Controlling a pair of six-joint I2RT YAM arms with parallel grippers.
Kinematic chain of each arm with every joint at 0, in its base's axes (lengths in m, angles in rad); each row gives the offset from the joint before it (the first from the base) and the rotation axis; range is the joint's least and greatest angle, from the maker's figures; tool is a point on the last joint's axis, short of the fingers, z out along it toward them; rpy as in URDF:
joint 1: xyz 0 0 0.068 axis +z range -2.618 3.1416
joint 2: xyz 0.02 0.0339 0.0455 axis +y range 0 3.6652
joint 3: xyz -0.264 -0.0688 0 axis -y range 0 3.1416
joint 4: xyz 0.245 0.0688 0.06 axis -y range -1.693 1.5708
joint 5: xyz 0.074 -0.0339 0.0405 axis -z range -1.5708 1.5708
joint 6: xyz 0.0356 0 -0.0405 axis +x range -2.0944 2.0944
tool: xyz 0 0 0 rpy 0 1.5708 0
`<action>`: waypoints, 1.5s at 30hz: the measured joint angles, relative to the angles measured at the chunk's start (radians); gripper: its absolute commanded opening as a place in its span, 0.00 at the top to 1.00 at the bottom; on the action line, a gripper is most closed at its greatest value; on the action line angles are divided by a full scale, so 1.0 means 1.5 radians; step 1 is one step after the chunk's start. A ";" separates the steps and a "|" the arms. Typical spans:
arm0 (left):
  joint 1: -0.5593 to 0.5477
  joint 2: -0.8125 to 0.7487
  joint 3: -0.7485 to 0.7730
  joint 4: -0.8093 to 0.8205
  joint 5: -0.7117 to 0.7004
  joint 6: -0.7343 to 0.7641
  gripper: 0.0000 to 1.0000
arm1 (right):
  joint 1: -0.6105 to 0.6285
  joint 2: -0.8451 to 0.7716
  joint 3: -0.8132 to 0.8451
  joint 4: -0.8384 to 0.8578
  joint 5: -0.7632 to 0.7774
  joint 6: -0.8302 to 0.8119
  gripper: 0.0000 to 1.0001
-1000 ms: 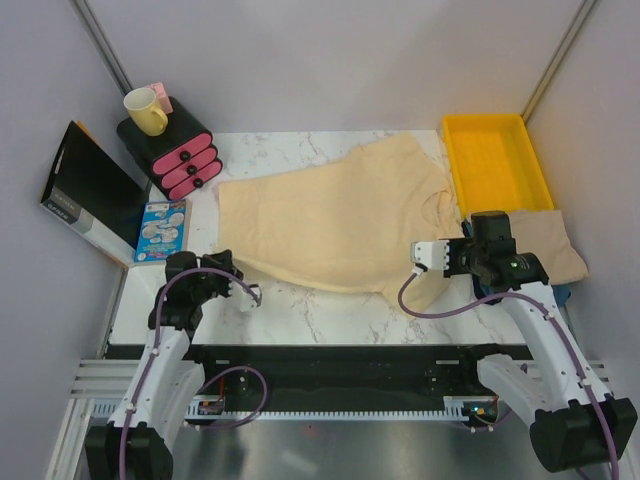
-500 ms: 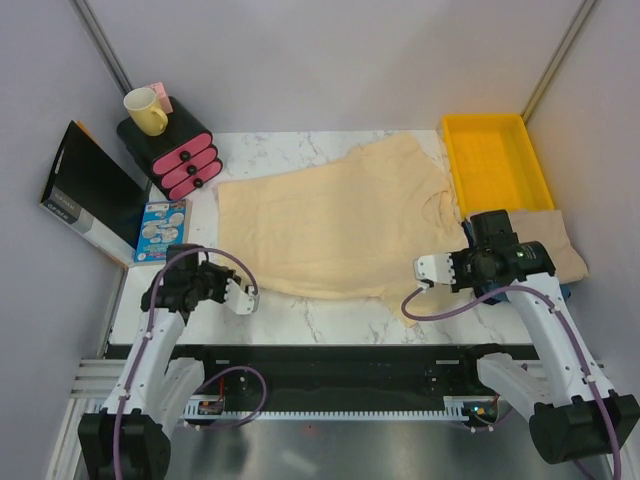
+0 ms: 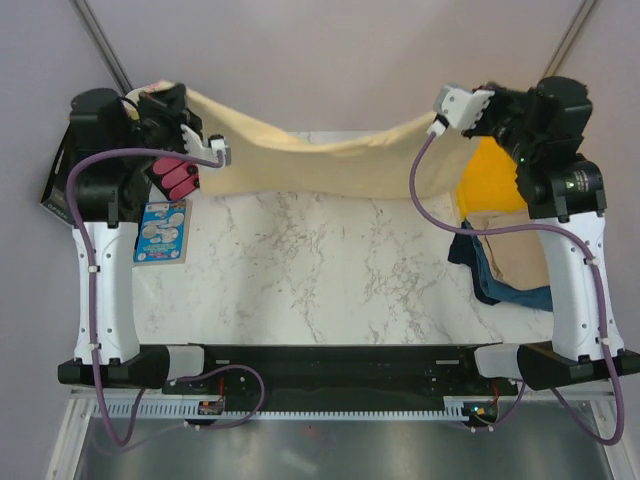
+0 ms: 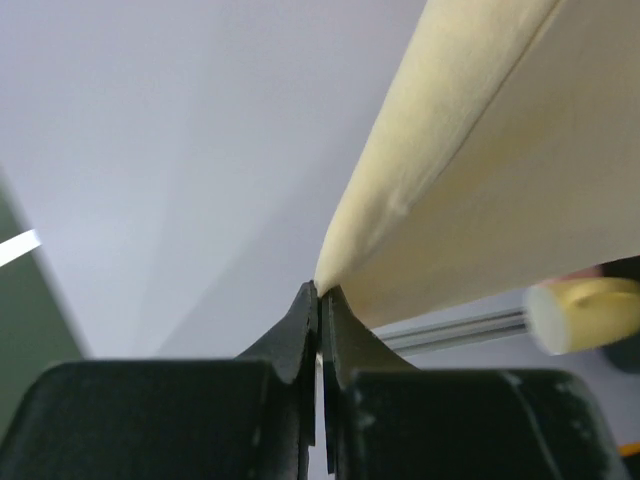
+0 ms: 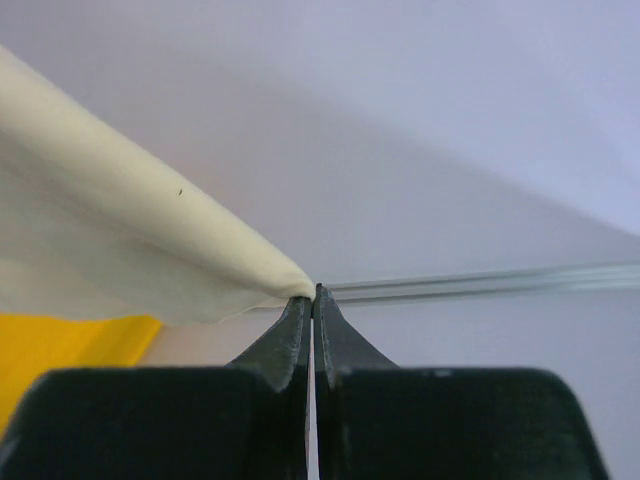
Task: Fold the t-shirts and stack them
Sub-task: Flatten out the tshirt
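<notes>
At the far left of the overhead view the left arm stands upright. A pink drawer box (image 3: 178, 178) and a blue printed card (image 3: 160, 230) show just beside it, at the left edge of the marble surface (image 3: 330, 270). The left tool (image 4: 318, 292) is raised high in the upper left of the frame. Its two jaws are pressed together with no gap, and they pinch one corner of a pale cream t-shirt (image 3: 300, 165). From this corner the t-shirt hangs in the air as a wide band across the upper middle of the frame, and it sags a little in the middle. I cannot tell whether its lower edge touches the surface. At the upper right the right tool (image 5: 311, 297) is raised to about the same height, and its jaws are also closed tight on the other end of the same t-shirt. Just to the right of the hanging cloth, part of a yellow tray (image 3: 490, 175) is visible. Below the tray, at the right edge of the surface, lies a second t-shirt (image 3: 510, 250), beige-tan, and a dark blue cloth (image 3: 478, 275) shows at its left and lower edges.
</notes>
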 measured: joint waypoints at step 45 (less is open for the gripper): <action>0.022 0.292 0.256 0.305 0.013 -0.024 0.98 | -0.014 0.323 0.342 0.352 0.079 -0.115 1.00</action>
